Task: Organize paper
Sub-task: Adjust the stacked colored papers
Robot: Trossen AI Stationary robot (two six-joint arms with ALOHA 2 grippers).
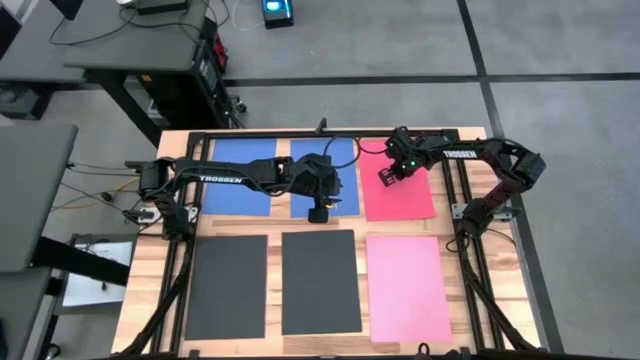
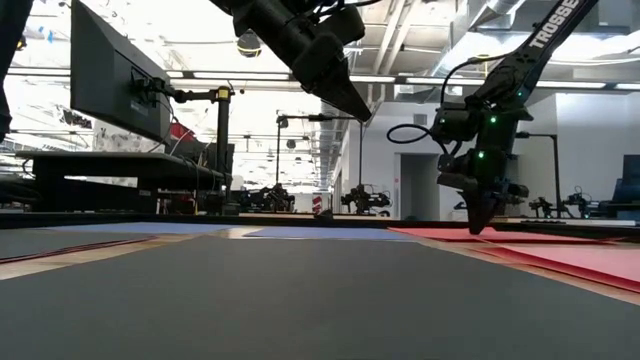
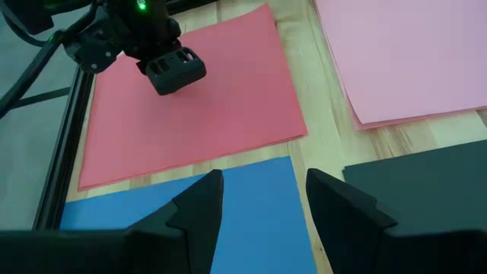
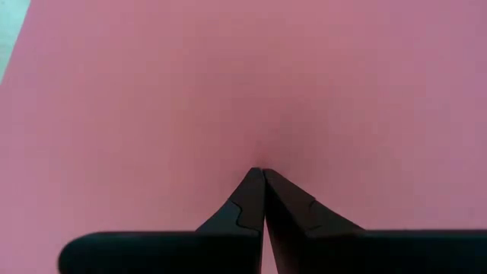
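Because the sheets lie in a grid sorted by colour on the wooden table, the sorting looks nearly finished: 2 blue sheets, 2 dark grey sheets, 1 red sheet, 1 pink stack. Right gripper, fingers closed, presses its tips onto the red sheet, probably nudging it straight. Left gripper hovers parted and empty above the blue sheets' edge.

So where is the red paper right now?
In the high view the red paper lies at the table's far right, beside the blue paper and behind the pink paper, with the shut right gripper on it.
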